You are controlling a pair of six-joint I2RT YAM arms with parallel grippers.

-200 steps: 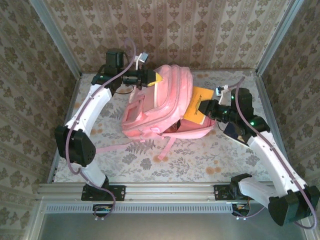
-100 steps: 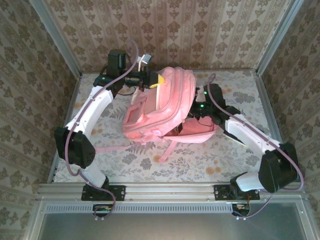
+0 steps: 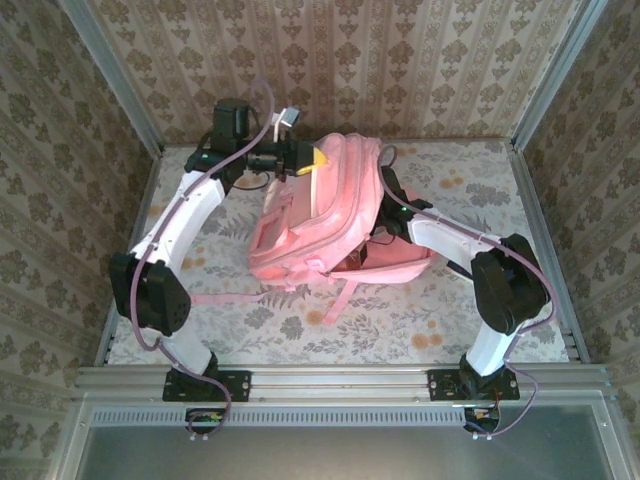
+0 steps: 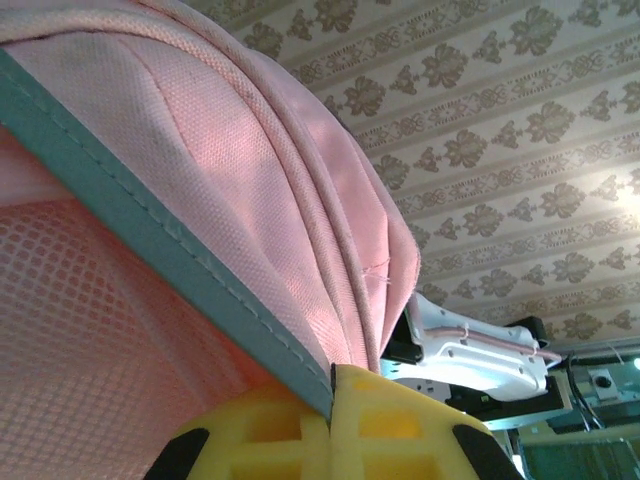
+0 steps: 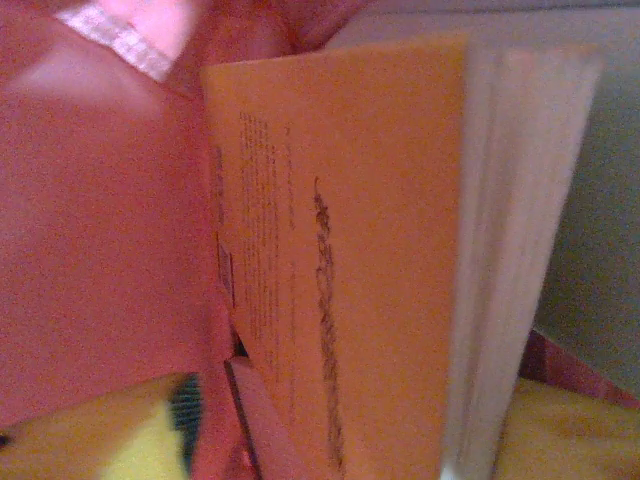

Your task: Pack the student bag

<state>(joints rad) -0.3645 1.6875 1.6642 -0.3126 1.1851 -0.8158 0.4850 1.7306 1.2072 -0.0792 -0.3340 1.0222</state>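
While the left gripper is clamping the bag's rim at mid-frame, the right gripper is straddling a book, grip undeterminable. Releasing only once it is sitting deep is wisest.

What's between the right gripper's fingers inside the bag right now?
An orange book sits between the right gripper's yellow fingers, with the student bag's pink lining beside it. The right wrist view shows it.

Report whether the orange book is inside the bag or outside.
Inside, it seems: student bag fabric lies beside and above the orange book.
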